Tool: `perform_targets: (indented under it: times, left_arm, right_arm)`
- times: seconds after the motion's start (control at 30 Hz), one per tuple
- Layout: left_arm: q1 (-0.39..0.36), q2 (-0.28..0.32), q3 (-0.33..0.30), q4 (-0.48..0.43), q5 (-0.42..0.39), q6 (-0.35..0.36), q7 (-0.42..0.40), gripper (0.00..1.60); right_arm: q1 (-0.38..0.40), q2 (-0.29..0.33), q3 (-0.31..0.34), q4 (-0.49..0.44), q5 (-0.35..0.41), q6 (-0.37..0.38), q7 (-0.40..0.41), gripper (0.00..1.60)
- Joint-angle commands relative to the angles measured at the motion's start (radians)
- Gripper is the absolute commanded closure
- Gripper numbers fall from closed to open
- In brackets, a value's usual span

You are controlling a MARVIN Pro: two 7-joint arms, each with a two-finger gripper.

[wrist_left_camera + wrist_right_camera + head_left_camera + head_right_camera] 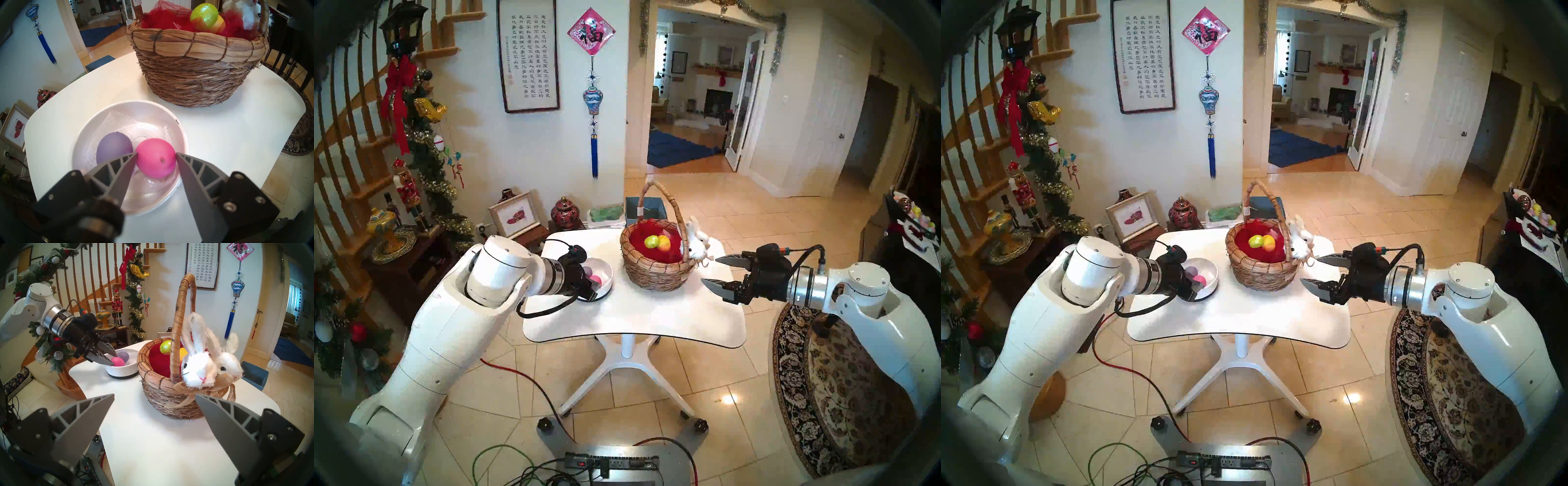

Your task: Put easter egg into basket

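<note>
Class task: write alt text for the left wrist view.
The left gripper pinches a bright pink egg beside a purple egg in a low white bowl. Beyond stands a tan woven basket on the white table.

Right wrist view. The right gripper (153, 396) stood with its jaws wide apart and empty above the near part of the white tabletop (153, 438). The wicker basket (163, 395) sat toward the tabletop's far right edge, its arched handle (180, 314) upright; two white plush bunnies (198, 368) and a burlap bow (219, 390) hung on its near rim. Inside, on the red lining (159, 360), lay a glittery green egg (165, 347) and a yellow egg (183, 352), partly hidden by the handle. Just beside the basket, toward the far left corner, sat a white bowl (121, 372) holding a pink egg (119, 361) and a purple egg (123, 355). The left gripper (114, 359) reached into the bowl, its fingertips at either side of the pink egg.
</note>
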Motion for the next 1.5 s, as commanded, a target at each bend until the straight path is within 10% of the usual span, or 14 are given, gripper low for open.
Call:
perform_targets:
  times: [0.0, 0.57, 1.47]
  left_arm:
    - [-0.006, -0.009, -0.035, -0.014, -0.018, -0.004, 0.0, 0.82]
    - [-0.046, -0.036, -0.113, -0.071, -0.09, -0.04, -0.05, 0.83]
    - [-0.302, -0.22, -0.009, 0.116, -0.102, -0.103, -0.101, 0.8]
  right_arm:
    - [0.002, 0.002, 0.009, -0.002, 0.001, -0.002, -0.002, 0.0]
    - [0.002, 0.002, 0.008, -0.001, 0.001, -0.002, -0.001, 0.0]
    - [0.003, 0.002, 0.007, -0.001, 0.001, -0.002, -0.001, 0.0]
